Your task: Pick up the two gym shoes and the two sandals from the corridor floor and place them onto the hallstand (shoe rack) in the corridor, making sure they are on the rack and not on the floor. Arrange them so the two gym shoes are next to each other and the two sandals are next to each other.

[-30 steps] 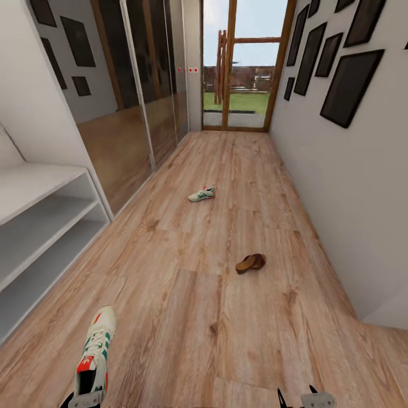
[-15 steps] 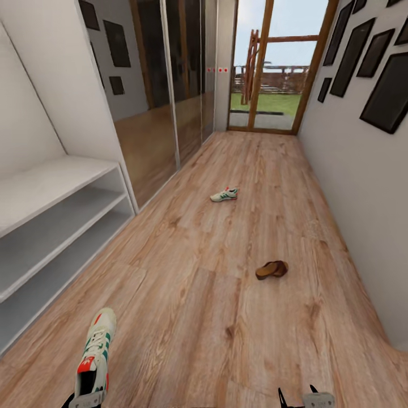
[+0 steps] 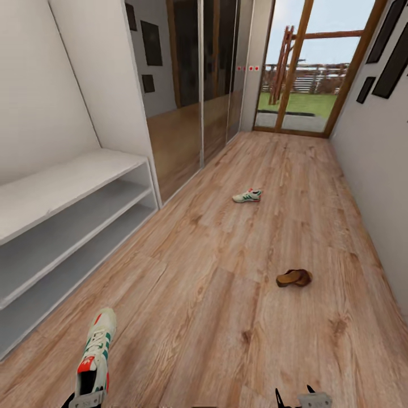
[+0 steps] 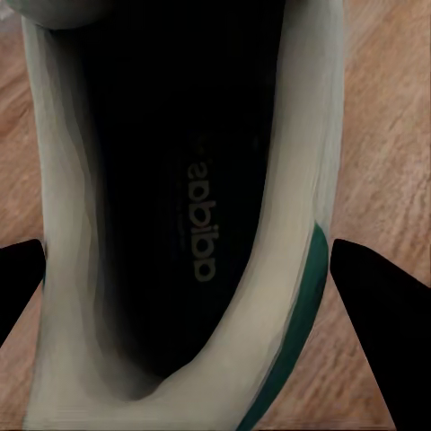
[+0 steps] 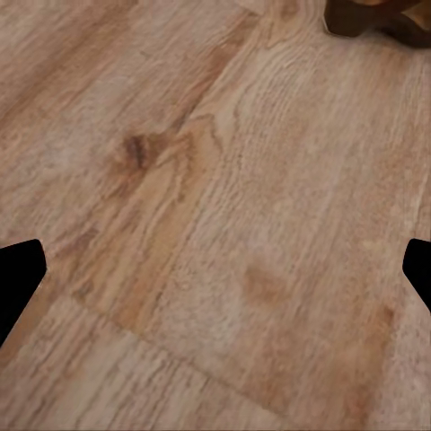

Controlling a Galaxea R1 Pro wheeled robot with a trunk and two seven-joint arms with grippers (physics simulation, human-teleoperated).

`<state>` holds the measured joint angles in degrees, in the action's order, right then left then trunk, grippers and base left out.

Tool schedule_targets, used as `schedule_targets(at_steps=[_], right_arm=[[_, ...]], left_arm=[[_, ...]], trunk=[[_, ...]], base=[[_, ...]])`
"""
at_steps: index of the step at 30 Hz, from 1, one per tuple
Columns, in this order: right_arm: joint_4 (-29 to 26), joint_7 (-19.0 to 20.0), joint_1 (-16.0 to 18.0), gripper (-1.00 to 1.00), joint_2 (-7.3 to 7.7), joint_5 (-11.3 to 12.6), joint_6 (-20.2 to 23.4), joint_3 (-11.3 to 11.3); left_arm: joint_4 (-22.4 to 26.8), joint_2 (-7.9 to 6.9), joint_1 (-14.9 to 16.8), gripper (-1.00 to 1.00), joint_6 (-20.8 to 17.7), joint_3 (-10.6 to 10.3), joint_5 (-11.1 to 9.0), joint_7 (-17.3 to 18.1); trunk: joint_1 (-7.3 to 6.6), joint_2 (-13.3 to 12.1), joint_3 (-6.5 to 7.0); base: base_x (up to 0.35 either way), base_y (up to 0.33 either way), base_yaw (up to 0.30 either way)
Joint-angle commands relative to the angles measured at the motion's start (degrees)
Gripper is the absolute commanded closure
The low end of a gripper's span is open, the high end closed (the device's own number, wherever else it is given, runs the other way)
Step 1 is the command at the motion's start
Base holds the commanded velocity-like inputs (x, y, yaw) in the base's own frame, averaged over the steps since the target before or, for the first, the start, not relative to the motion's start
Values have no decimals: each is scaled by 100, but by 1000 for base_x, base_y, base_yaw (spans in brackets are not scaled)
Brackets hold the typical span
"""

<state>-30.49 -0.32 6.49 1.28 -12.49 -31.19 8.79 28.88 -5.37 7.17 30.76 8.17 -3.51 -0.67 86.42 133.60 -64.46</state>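
From the head camera, the left gripper (image 3: pixel 86 398) is carrying a shoe (image 3: pixel 96 357) at the lower left, toe pointing forward over the floor (image 3: pixel 215 317). The rack (image 3: pixel 68 209) is standing along the left wall. A second shoe (image 3: pixel 247 196) and a sandal (image 3: pixel 294 277) are lying well apart farther down. The right gripper (image 3: pixel 296 396) is peeking in at the bottom.

At the left wrist, fingers (image 4: pixel 375 310) are flanking the shoe's (image 4: pixel 193 215) opening, pinching it.

At the right wrist, fingertips (image 5: pixel 18 278) are sitting spread, nothing between them; the sandal (image 5: pixel 377 16) is lying ahead.
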Motion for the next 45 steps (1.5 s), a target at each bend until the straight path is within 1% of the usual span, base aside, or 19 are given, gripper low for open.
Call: schedule_targets(at_steps=[1, 8, 11, 19, 45], right_arm=[[1, -3, 2, -100, -6, -60, -20, 30], [3, -3, 2, -100, -10, -61, -20, 35], [7, -3, 2, -100, -13, -61, -19, 33], [8, -3, 2, -100, -39, -62, -18, 27], [9, -3, 2, -100, -40, -61, -18, 26]], left_arm=[[-5, -1, 4, 100, 18, -13, -33, -6], [-8, 32, 4, 100, 17, -22, 9, -49], [-13, 43, 4, 100, 17, -18, -5, -55], [-14, 45, 4, 100, 17, -17, -27, -56], [-14, 42, 4, 100, 17, -15, -18, -56]], trunk=[[-2, 2, -8], [-2, 2, -35], [-2, 2, -47], [-2, 2, -78], [-2, 2, -187]], base=[[-118, 0, 276], [-260, 0, 276], [-93, 0, 276], [-14, 0, 275], [0, 0, 272]])
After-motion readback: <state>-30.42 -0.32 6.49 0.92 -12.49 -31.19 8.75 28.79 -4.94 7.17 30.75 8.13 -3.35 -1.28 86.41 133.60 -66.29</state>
